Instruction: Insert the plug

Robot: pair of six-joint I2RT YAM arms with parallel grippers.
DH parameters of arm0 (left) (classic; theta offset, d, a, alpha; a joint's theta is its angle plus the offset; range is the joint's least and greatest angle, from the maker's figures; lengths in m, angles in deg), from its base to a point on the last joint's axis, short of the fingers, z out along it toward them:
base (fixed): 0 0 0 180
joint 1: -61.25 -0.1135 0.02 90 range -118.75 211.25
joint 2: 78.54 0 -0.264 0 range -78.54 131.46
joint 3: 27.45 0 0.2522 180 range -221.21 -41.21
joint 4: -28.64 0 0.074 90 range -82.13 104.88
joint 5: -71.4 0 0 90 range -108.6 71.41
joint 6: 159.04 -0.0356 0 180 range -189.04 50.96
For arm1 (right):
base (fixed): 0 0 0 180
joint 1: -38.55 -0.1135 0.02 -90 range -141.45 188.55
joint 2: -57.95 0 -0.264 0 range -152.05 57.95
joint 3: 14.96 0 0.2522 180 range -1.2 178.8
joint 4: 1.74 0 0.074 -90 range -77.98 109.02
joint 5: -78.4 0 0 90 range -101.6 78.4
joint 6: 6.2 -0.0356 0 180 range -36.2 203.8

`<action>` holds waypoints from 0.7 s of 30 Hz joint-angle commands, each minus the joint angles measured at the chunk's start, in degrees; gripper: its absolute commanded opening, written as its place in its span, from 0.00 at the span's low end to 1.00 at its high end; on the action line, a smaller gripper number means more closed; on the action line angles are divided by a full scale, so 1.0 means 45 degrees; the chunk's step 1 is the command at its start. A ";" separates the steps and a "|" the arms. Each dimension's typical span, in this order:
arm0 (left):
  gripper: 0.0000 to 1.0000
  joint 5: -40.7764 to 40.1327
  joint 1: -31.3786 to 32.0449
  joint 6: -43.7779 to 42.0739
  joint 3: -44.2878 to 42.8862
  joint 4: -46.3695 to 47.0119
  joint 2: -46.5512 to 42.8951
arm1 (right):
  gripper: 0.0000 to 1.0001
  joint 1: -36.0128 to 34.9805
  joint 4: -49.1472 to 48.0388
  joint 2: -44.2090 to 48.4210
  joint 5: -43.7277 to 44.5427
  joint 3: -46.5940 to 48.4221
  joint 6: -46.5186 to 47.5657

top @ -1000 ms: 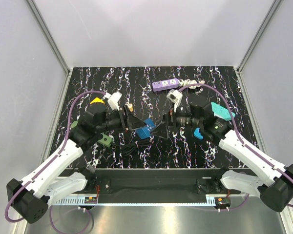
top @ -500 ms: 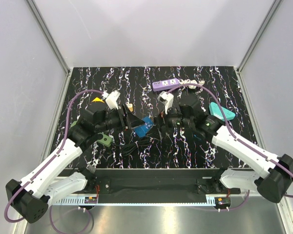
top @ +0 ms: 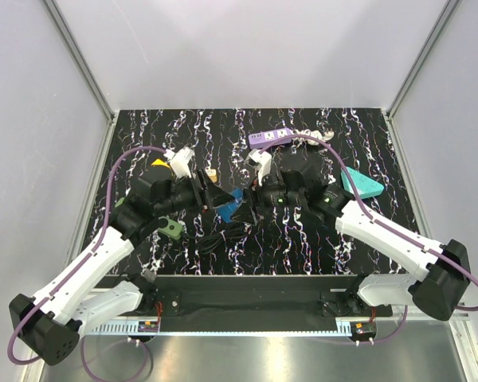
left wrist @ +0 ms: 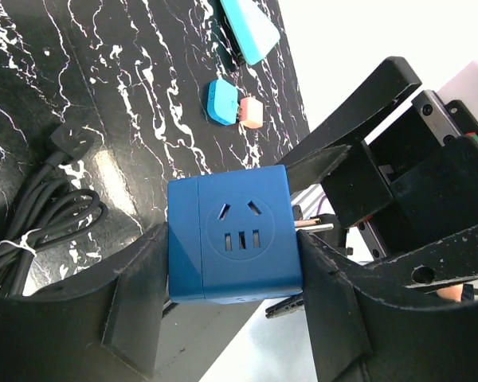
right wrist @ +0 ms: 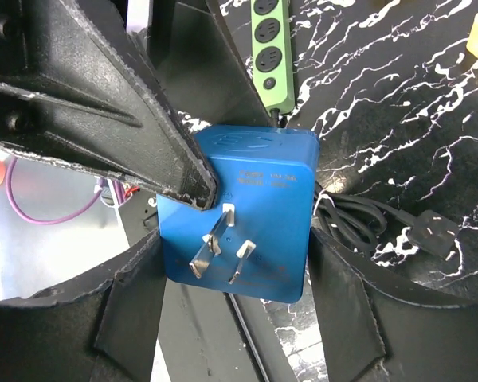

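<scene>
Blue plastic cube plug adapter [top: 229, 208] hangs nearer the arms' bases than the long purple power strip [top: 271, 138], pinched between the fingers of the left gripper [left wrist: 233, 239]. The right gripper [right wrist: 237, 239] brackets it closely; whether it grips, I cannot tell.

Overhead looks down; both wrist views closely share blue cube [left wrist: 235, 243].
</scene>
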 commanded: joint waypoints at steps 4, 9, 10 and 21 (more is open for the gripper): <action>0.99 0.2253 -0.0932 -0.0812 -0.1235 0.0309 -0.0355 | 0.00 -0.0087 -0.2294 0.1321 -0.0126 -0.0764 -0.1088; 0.98 0.4864 -0.2204 -0.1829 -0.2114 0.0463 -0.0843 | 0.00 -0.0028 -0.3583 0.2709 -0.0573 -0.1507 -0.2242; 0.98 0.5278 -0.2321 -0.2198 -0.2251 0.0542 -0.0940 | 0.00 0.0011 -0.3758 0.2865 -0.0711 -0.1565 -0.2727; 0.92 0.8405 -0.2303 0.2302 -0.0613 0.9227 -0.2094 | 0.00 0.0070 -0.9341 0.3531 -0.2351 -0.1937 -0.7140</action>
